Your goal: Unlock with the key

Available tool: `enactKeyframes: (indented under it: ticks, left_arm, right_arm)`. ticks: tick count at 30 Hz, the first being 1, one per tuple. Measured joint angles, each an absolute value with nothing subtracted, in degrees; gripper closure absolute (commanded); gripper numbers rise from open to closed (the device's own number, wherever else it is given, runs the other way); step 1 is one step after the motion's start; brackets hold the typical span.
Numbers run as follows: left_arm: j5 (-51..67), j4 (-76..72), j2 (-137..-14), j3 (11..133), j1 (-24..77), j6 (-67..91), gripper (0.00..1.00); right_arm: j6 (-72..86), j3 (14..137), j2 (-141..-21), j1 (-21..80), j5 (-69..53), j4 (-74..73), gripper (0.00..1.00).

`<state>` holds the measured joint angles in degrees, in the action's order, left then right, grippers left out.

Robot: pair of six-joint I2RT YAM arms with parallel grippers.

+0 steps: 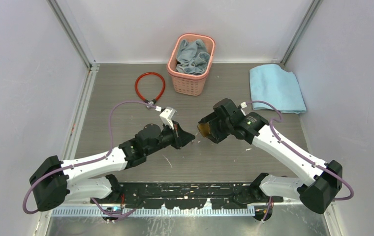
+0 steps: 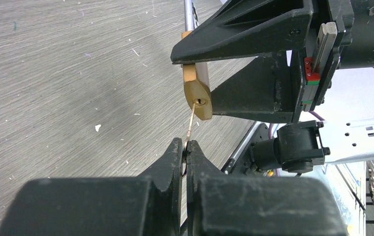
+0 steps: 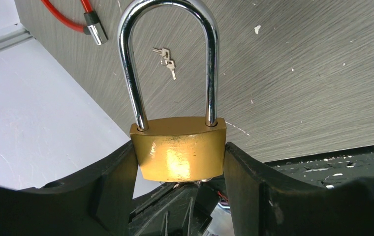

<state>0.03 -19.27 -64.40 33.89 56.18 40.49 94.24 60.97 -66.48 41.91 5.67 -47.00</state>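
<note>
The worktop (image 1: 126, 83) is grey with a brushed wood grain, flecked with small white specks and scratches. Plain white walls with aluminium rails along their bases close it in on three sides. At the back stands a pink basket (image 1: 191, 81) with a grey-blue cloth (image 1: 193, 55) bundled inside. A folded light-blue cloth (image 1: 275, 88) lies to its right and a red cable loop (image 1: 150, 73) to its left. A small bunch of spare keys (image 3: 165, 56) lies flat on the surface.

The padlock (image 3: 180, 152) is held off the worktop, near the middle, between the two arms. The right fingers (image 3: 116, 182) clamp its brass body by the two narrow sides. Its long axis runs from keyway to shackle (image 3: 131, 73). The shackle sticks out beyond the fingertips, both legs seated in the body, and the keyway end faces the left arm. The left fingers (image 2: 168, 162) are pinched tight on the key (image 2: 191, 123). Its thin blade runs nearly in line with the padlock's length, with its tip just outside the keyway.
</note>
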Motion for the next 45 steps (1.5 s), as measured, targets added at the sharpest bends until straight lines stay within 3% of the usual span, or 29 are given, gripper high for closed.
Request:
enactKeyframes:
  ticks: [45]
  left_arm:
    - [0.03, -20.45, -64.93, 33.26, 56.21, 41.63, 1.0]
  right_arm:
    - [94.67, 60.8, -66.52, 41.93, 5.96, -46.72, 0.99]
